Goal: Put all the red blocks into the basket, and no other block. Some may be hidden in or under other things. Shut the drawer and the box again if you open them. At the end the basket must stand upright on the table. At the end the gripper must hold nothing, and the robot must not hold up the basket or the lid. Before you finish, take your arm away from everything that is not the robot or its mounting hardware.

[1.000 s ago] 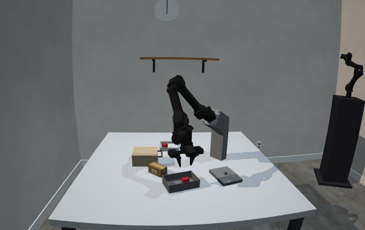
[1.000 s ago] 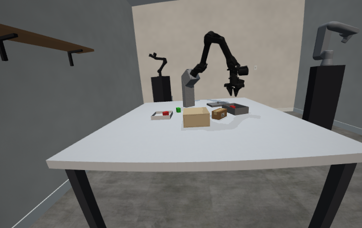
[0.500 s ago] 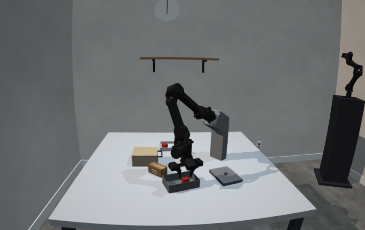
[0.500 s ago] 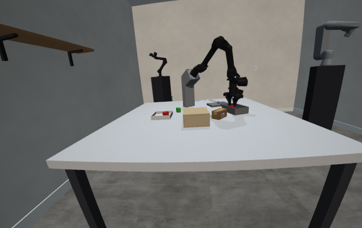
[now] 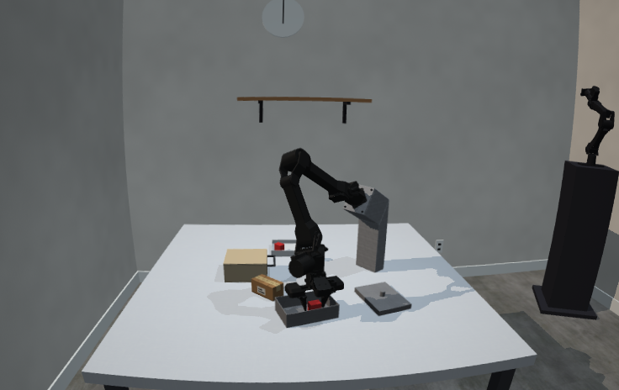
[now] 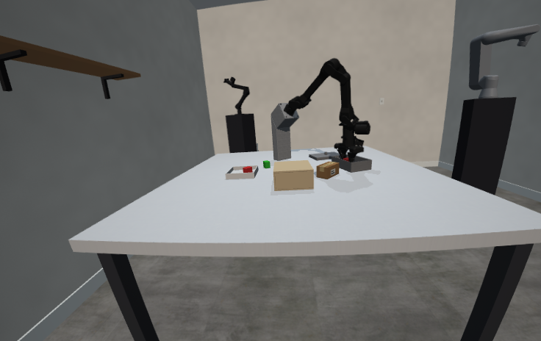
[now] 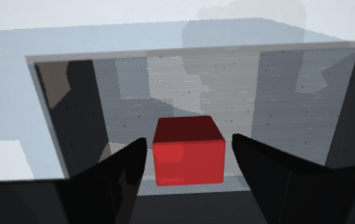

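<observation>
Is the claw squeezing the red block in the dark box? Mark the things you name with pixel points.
No, the claw (image 5: 314, 305) (image 7: 189, 141) is open, with gaps beside the red block (image 5: 314, 305) (image 7: 189, 162).

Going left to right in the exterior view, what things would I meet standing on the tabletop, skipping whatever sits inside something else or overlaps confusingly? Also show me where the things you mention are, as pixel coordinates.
Pale open basket (image 5: 283, 254) (image 6: 239, 176), green block (image 6: 267, 164), tan drawer box (image 5: 246, 271) (image 6: 292, 179), small brown cardboard box (image 5: 267, 287) (image 6: 324, 172), dark gray open box (image 5: 312, 318) (image 6: 359, 164) (image 7: 80, 97).

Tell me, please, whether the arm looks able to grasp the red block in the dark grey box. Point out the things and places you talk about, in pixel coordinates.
Probably yes: the box (image 5: 311, 318) (image 6: 358, 164) (image 7: 191, 48) is uncovered, and the open end effector (image 5: 315, 306) (image 6: 345, 158) (image 7: 189, 141) has its fingers either side of the red block (image 5: 314, 304) (image 6: 345, 159) (image 7: 189, 161), with visible gaps.
</observation>
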`<action>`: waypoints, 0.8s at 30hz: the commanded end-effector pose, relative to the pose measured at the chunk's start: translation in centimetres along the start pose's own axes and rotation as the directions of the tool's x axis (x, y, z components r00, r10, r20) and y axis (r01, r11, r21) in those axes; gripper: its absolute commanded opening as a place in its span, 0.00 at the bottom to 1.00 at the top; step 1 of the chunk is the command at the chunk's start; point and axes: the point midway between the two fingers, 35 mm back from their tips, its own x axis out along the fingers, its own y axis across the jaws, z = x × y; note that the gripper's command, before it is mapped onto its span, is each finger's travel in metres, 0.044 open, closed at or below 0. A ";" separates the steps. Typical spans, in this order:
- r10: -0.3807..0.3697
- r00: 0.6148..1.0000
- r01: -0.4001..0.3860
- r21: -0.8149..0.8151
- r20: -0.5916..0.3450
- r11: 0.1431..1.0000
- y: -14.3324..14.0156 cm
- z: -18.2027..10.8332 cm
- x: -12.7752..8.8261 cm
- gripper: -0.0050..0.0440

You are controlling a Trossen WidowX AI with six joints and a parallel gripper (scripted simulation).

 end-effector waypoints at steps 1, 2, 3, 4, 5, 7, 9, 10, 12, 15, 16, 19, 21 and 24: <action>0.004 1.000 -0.004 -0.002 0.001 1.000 0.1 0.0 0.7 0.70; 0.004 1.000 -0.004 -0.002 0.001 1.000 0.1 0.0 0.7 0.70; 0.004 1.000 -0.004 -0.002 0.001 1.000 0.1 0.0 0.7 0.70; 0.004 1.000 -0.004 -0.002 0.001 1.000 0.1 0.0 0.7 0.70; 0.004 1.000 -0.004 -0.002 0.001 1.000 0.1 0.0 0.7 0.70; 0.004 1.000 -0.004 -0.002 0.001 1.000 0.1 0.0 0.7 0.70; 0.004 1.000 -0.004 -0.002 0.001 1.000 0.1 0.0 0.7 0.10; 0.004 1.000 -0.004 -0.002 0.001 1.000 0.1 0.0 0.7 0.10; 0.004 1.000 -0.004 -0.002 0.001 1.000 0.1 0.0 0.7 0.10; 0.004 1.000 -0.004 -0.002 0.001 1.000 0.1 0.0 0.7 0.10; 0.004 1.000 -0.004 -0.002 0.001 1.000 0.1 0.0 0.7 0.10; 0.004 1.000 -0.004 -0.002 0.001 1.000 0.1 0.0 0.7 0.10; 0.004 1.000 -0.004 -0.002 0.001 1.000 0.1 0.0 0.5 0.10; 0.004 1.000 -0.004 -0.002 0.001 1.000 0.1 0.0 0.2 0.10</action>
